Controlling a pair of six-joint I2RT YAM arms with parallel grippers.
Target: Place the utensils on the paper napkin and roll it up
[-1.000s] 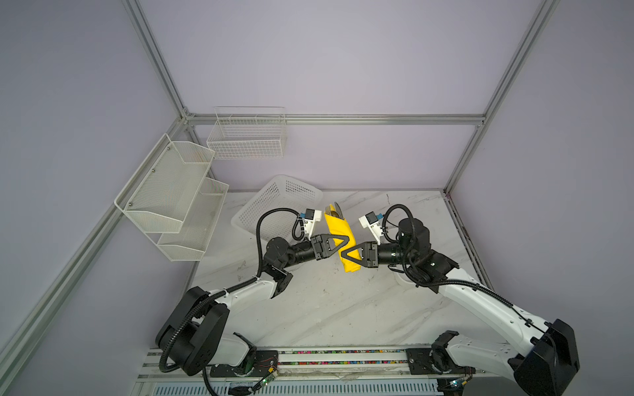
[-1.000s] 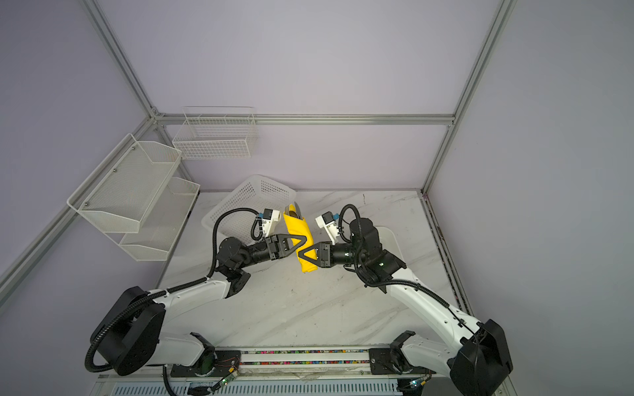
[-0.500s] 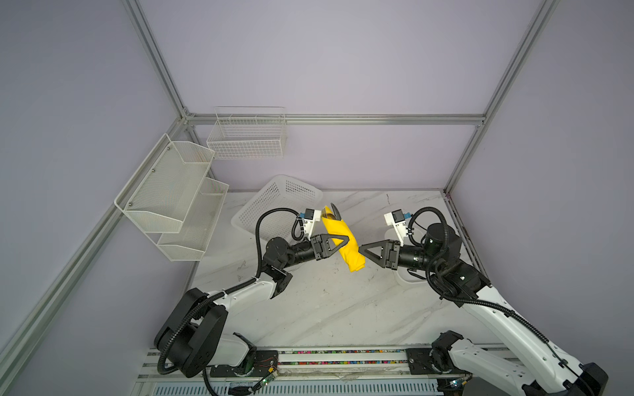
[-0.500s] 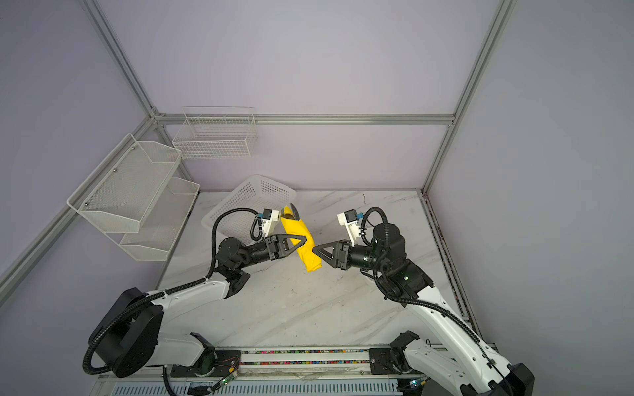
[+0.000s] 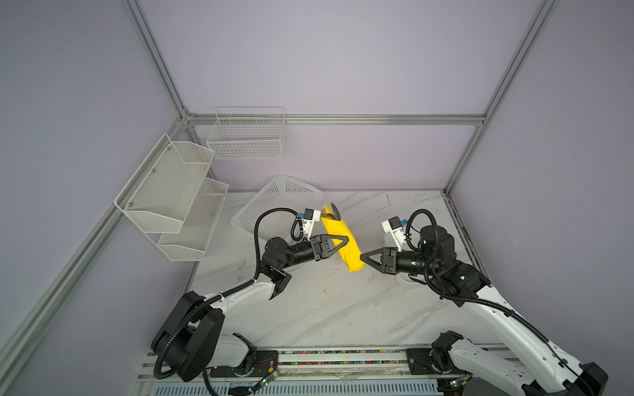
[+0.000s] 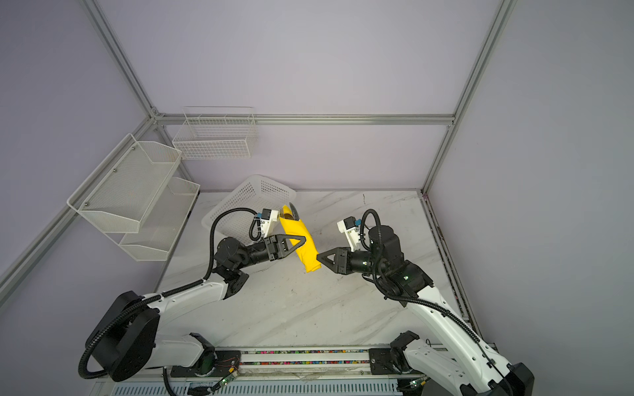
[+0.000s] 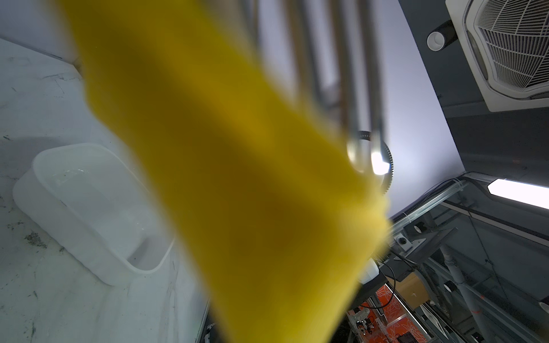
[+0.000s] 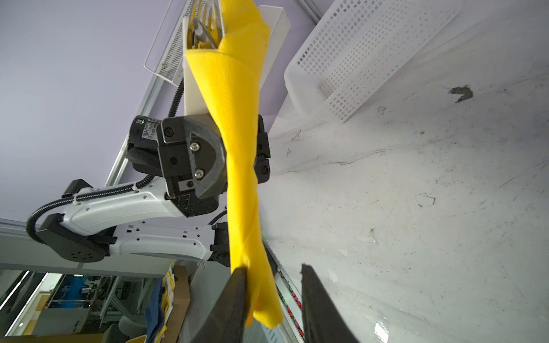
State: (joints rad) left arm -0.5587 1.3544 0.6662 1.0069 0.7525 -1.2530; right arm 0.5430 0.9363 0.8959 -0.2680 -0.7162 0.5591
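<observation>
Both aloft: left claw (image 5: 345, 238) tight on napkin (image 5: 335, 227), right claw (image 5: 362, 257) agape astride its lower edge.

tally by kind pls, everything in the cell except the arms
rolled yellow paper napkin: 1
utensils inside it: metal ends show, count unclear
white perforated basket: 1
white plastic tray: 1
wall mesh shelf: 1
wall wire basket: 1
total: 5, utensils not counted

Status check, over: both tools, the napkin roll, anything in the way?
Left tool shut on paper napkin mid-roll, held off the table. Right tool open, straddling the roll's near end. Utensils poke from the far end. Nothing blocking.
</observation>
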